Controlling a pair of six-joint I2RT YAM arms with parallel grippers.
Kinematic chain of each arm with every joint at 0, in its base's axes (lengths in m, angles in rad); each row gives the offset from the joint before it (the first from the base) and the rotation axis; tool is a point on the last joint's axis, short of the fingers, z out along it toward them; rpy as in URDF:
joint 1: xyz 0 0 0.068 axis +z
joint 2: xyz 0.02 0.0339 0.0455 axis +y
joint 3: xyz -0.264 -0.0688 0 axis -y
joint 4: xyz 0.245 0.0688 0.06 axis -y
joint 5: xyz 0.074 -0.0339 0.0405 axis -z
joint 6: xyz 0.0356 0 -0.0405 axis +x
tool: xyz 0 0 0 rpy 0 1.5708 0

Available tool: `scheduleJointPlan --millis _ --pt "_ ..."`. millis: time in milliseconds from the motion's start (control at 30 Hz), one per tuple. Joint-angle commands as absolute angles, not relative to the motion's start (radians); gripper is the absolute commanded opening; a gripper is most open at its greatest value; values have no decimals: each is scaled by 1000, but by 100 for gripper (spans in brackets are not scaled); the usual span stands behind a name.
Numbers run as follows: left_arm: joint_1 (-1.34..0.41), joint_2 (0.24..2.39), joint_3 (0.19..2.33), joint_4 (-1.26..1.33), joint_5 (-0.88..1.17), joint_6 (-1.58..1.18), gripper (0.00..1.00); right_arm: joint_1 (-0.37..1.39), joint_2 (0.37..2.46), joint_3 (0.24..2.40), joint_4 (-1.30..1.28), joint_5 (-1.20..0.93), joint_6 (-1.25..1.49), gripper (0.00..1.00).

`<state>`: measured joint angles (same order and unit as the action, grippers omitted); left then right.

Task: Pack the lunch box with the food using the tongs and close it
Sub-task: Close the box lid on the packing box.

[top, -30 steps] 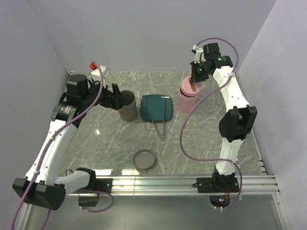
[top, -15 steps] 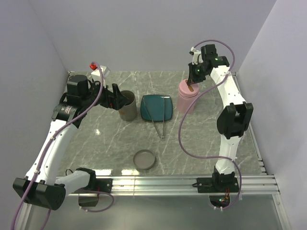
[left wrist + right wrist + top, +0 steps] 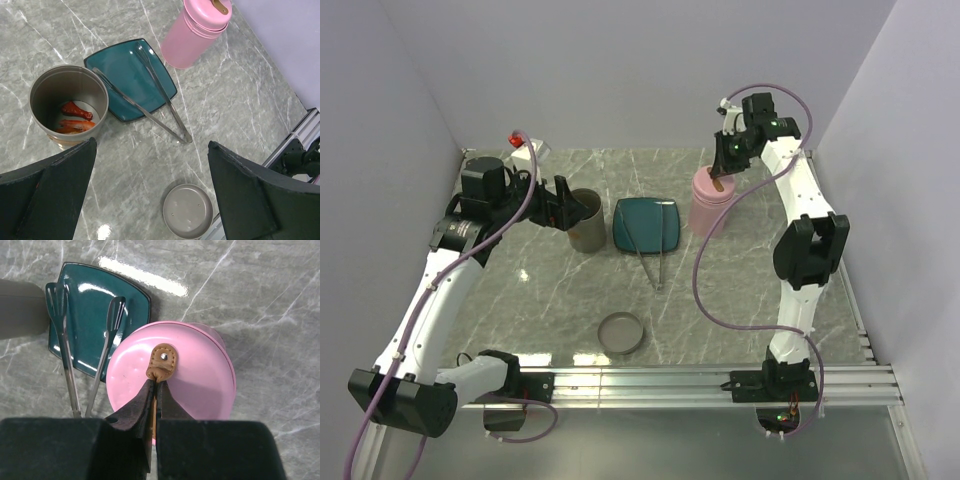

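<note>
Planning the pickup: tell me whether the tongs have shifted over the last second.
No. The tongs lie just as before: tips on the teal plate, joined end on the table past the plate's near edge.

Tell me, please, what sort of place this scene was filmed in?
Probably a robot-lab test cell rather than a kitchen: plain lavender walls box in a marble-pattern tabletop, an aluminium rail runs along its near edge, and the kitchenware is a few props such as the teal plate and the tongs.
</note>
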<state>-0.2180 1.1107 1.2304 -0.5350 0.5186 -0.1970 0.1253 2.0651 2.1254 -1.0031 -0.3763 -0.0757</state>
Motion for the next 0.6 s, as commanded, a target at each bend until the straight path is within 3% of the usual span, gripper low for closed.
scheduleJointPlan --millis 0,567 --pt "-215 1108 1233 -500 541 -202 99 109 2023 2105 -1049 -388 -86 0" --pt "-213 1118 1226 -485 563 -215 99 103 2034 2131 -1054 -422 -71 0"
